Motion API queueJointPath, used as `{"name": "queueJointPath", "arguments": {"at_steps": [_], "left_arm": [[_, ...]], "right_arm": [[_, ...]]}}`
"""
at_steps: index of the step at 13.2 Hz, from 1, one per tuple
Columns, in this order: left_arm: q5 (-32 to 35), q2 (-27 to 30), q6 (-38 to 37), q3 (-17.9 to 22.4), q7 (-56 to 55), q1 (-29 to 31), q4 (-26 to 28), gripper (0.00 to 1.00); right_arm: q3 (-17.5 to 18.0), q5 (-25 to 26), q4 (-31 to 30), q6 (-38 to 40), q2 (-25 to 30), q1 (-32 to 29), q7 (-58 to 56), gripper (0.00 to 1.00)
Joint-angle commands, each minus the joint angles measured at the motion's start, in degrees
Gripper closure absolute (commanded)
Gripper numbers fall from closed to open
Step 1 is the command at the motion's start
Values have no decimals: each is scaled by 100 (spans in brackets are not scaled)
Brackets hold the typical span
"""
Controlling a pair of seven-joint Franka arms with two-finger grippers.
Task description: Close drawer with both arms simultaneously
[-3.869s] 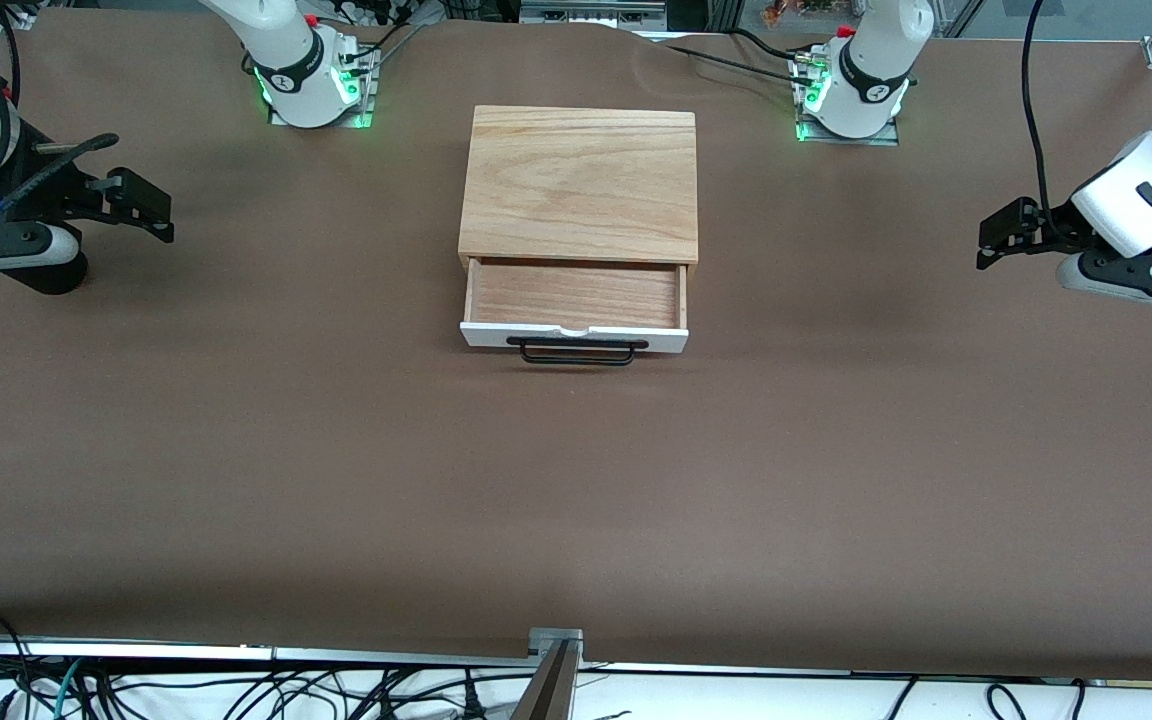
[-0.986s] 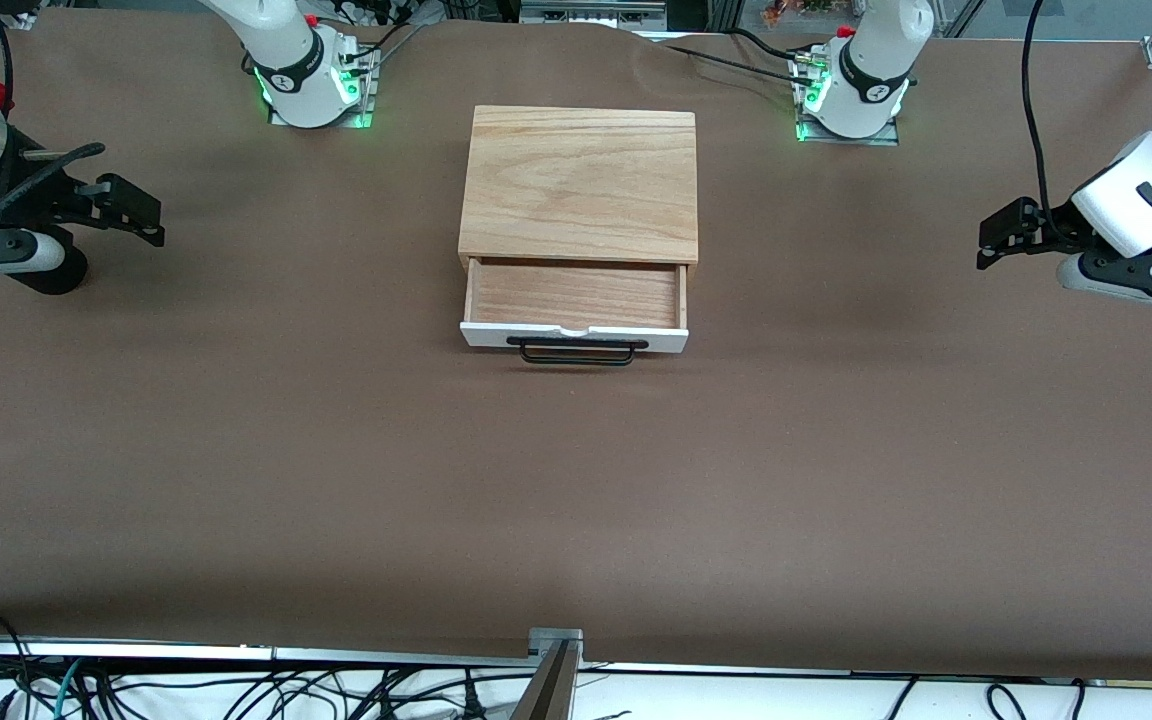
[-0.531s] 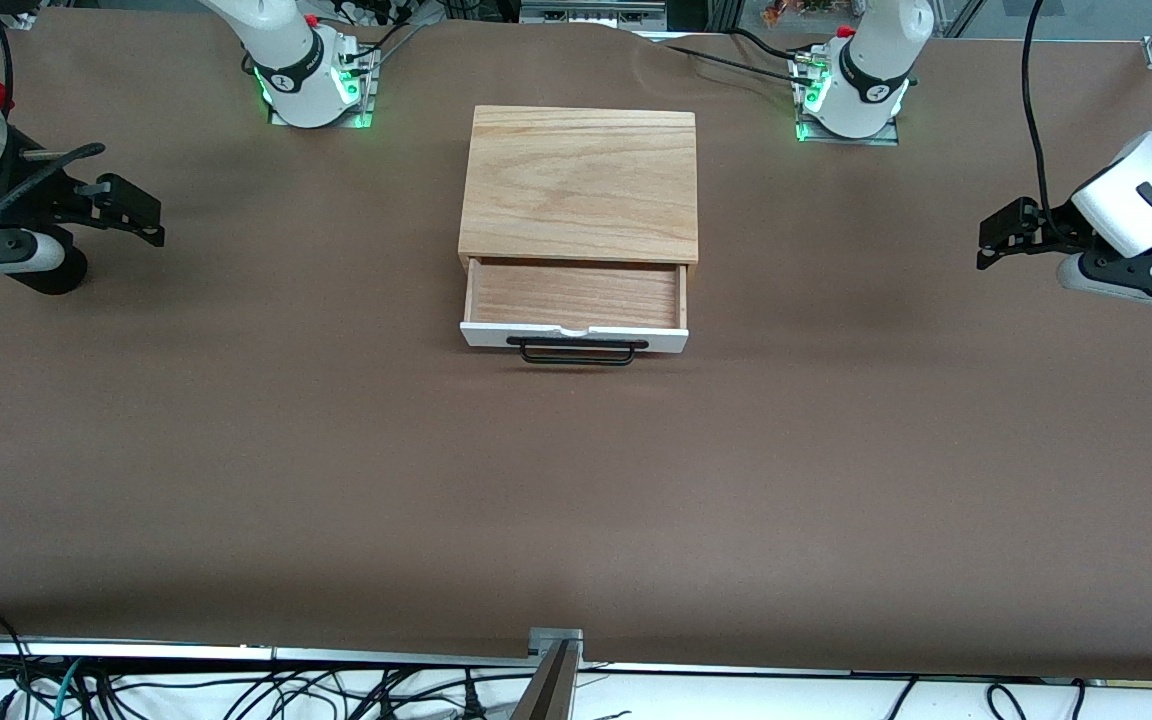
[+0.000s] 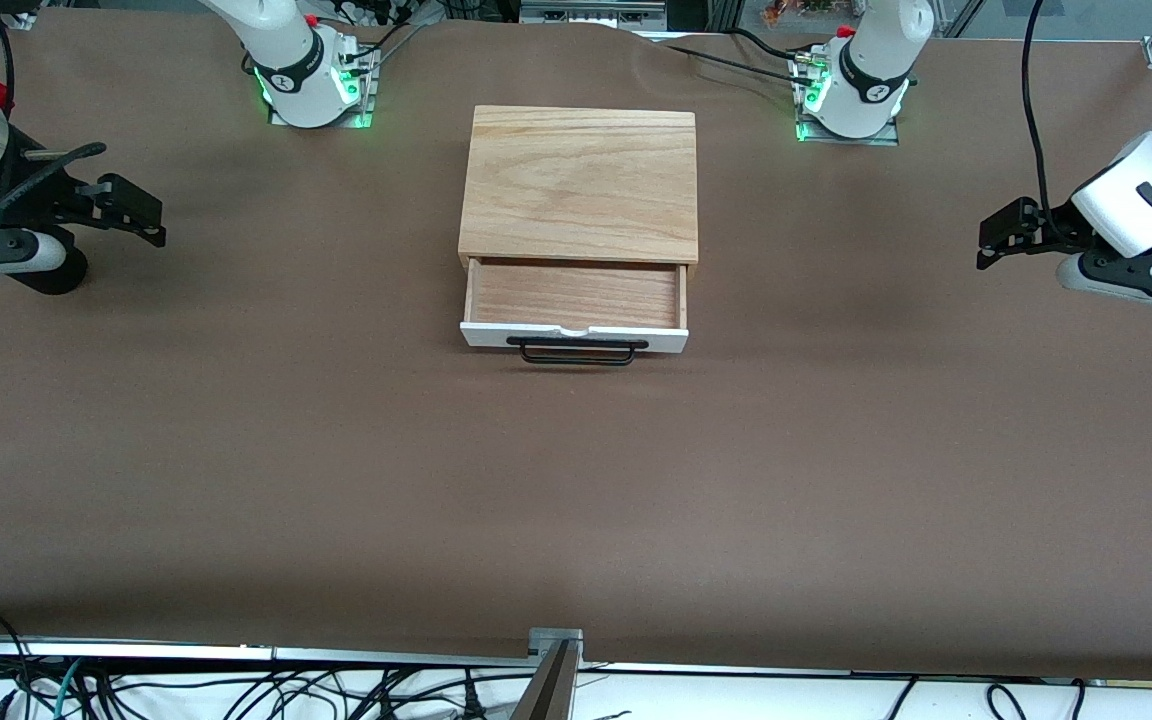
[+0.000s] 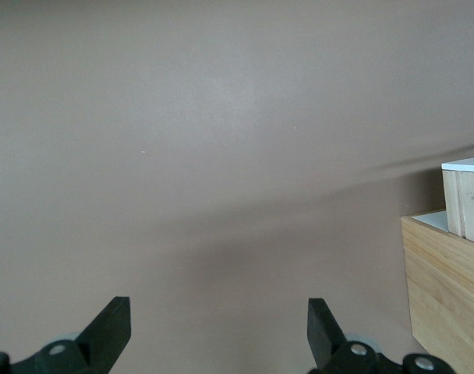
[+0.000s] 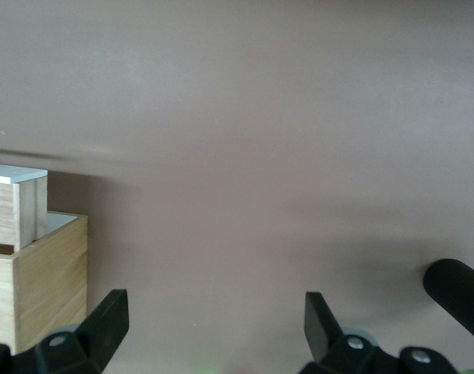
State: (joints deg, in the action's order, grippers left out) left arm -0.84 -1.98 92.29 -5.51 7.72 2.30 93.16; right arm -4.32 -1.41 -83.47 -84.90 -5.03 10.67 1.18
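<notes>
The drawer stands pulled out of the light-wood box at the table's middle, its white front panel and black wire handle toward the front camera. It is empty. My left gripper is open and empty above the table at the left arm's end, well apart from the box. My right gripper is open and empty above the table at the right arm's end. The left wrist view shows the box's side and the drawer's end; the right wrist view shows the same box and drawer.
The brown table cover stretches between both grippers and the box. The arms' green-lit bases stand along the table's edge farthest from the front camera. Cables hang below the nearest edge.
My right gripper drew back slightly toward its end of the table since the earliest frame, then held. The left arm and the drawer have not moved.
</notes>
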Motion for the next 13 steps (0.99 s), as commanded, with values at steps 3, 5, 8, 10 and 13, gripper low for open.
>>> {"name": "queueJointPath", "arguments": {"at_steps": [3,5,8,10,13], "left_arm": [[-3,-100,-62,-20,98,33,-53,0],[-528,-285,-124,-20,107,-45,-70,0],[-1425,-995,60,-257,63,-282,-79,0],[-1953,-1426,445,-336,54,-606,-79,0],[-2726,-1963,1279,-345,46,-854,-88,0]], "right_arm": [[2,-1054,94,-194,-630,-56,-318,0],[63,-1134,112,-159,-1137,75,-748,0],[177,-1746,174,-604,-1586,302,-900,0],[230,-2064,191,-1543,-2060,671,-839,0],[300,-2459,218,-2188,-2554,1234,-366,0]]}}
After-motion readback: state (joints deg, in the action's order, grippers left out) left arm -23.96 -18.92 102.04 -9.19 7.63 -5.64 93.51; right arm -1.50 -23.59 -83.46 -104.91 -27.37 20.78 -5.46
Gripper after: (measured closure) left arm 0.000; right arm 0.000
